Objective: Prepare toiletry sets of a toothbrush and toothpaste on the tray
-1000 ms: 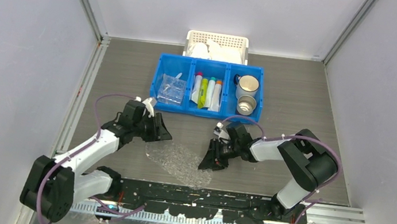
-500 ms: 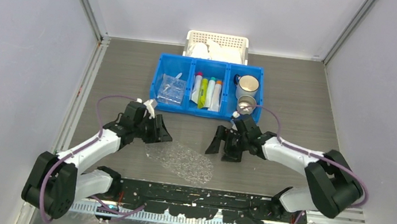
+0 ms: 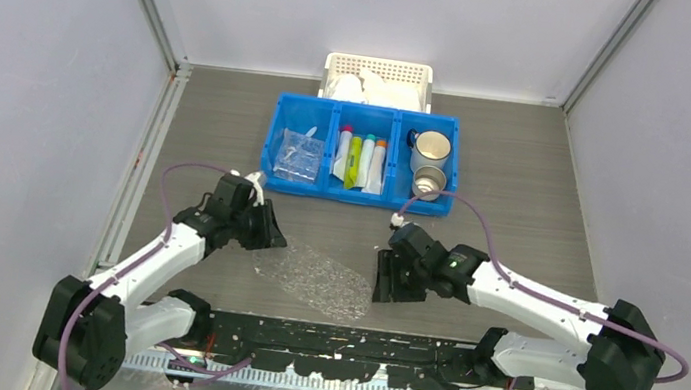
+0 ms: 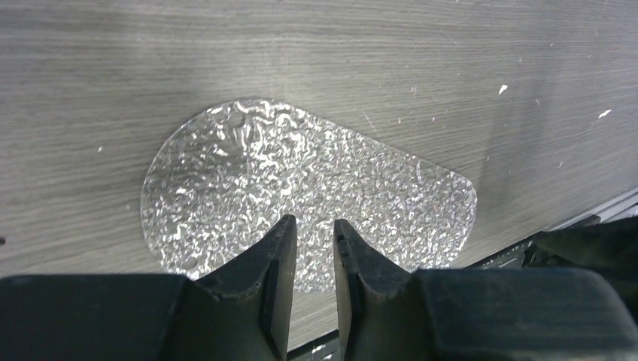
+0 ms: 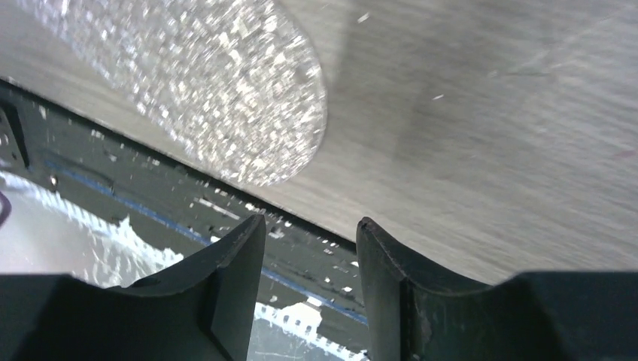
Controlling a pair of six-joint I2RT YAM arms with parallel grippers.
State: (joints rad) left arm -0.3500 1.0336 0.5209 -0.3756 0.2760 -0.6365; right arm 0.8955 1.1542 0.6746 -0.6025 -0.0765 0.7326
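Observation:
The clear textured tray (image 3: 315, 280) lies flat on the table between my grippers, with nothing on it. It also shows in the left wrist view (image 4: 301, 173) and the right wrist view (image 5: 218, 83). Wrapped toothbrushes (image 3: 298, 157) lie in the blue bin's left compartment. Toothpaste tubes (image 3: 359, 160) lie in its middle compartment. My left gripper (image 3: 268, 233) (image 4: 314, 223) hovers over the tray's left end, empty, its jaws only a narrow gap apart. My right gripper (image 3: 382, 283) (image 5: 310, 222) is open and empty just beyond the tray's right end.
The blue three-compartment bin (image 3: 359, 195) stands behind the tray, with two metal cups (image 3: 429, 163) in its right compartment. A white perforated basket (image 3: 378, 80) sits at the back. A black rail (image 3: 342, 341) runs along the near edge.
My right gripper has risen and shifted slightly right, beside the tray's right end. My left gripper has shifted slightly left and its jaws have narrowed.

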